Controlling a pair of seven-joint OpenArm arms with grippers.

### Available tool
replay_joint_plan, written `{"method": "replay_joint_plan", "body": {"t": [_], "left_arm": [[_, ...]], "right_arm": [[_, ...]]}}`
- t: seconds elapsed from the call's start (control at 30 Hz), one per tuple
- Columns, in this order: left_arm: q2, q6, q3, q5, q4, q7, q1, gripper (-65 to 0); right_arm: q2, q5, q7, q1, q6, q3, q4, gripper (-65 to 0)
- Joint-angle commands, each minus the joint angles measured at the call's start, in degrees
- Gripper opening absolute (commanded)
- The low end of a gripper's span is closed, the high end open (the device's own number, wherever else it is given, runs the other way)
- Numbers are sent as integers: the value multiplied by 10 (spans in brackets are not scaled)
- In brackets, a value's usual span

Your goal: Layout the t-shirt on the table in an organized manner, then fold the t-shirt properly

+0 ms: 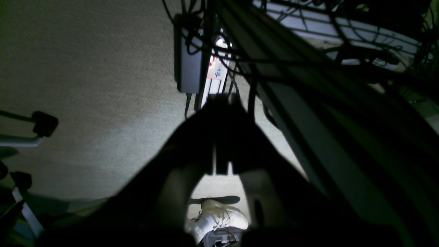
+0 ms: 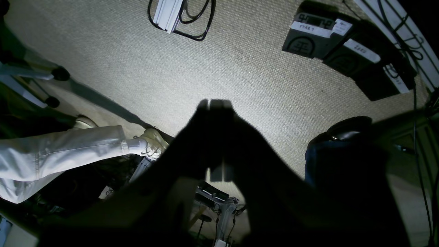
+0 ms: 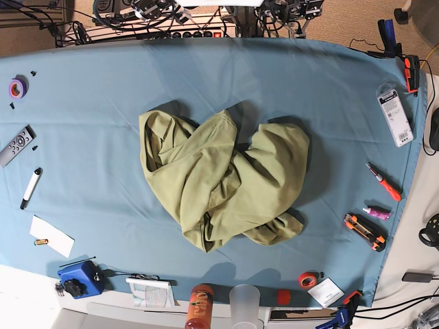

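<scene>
The olive-green t-shirt [image 3: 219, 181] lies crumpled in a heap in the middle of the teal-blue table [image 3: 82, 137], with folds overlapping and no sleeve laid flat. Parts of both arms show at the top edge of the base view. In the left wrist view my left gripper [image 1: 222, 99] is a dark silhouette with its fingers together, hanging over carpeted floor beside the table frame. In the right wrist view my right gripper [image 2: 214, 103] is also a dark silhouette with fingers together, over the floor. Neither holds anything. The shirt shows in neither wrist view.
Along the table's left edge lie a remote [image 3: 15, 145], a marker [image 3: 31, 187] and purple tape [image 3: 17, 87]. A screwdriver [image 3: 383, 181] and cutter [image 3: 363, 232] lie at the right. An orange bottle [image 3: 199, 307] and clear cup [image 3: 245, 301] stand at the front edge. A person's leg [image 2: 51, 154] is on the floor.
</scene>
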Motion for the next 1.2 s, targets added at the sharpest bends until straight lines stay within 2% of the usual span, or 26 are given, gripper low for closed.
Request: {"method": "replay_joint_plan", "body": {"t": [0.0, 0.87, 1.07, 1.17], "left_arm": [[2, -4, 0, 2, 2, 0, 2, -650], [-3, -6, 0, 2, 2, -4, 19, -650], [-32, -74, 0, -6, 39, -3, 57, -650], [-44, -74, 0, -44, 85, 9, 87, -650]], "right_arm": [[5, 1, -3, -2, 5, -2, 2, -650], [7, 7, 11, -2, 5, -2, 3, -650], [30, 7, 12, -24, 5, -2, 42, -650], [54, 7, 11, -50, 5, -2, 106, -650]]}}
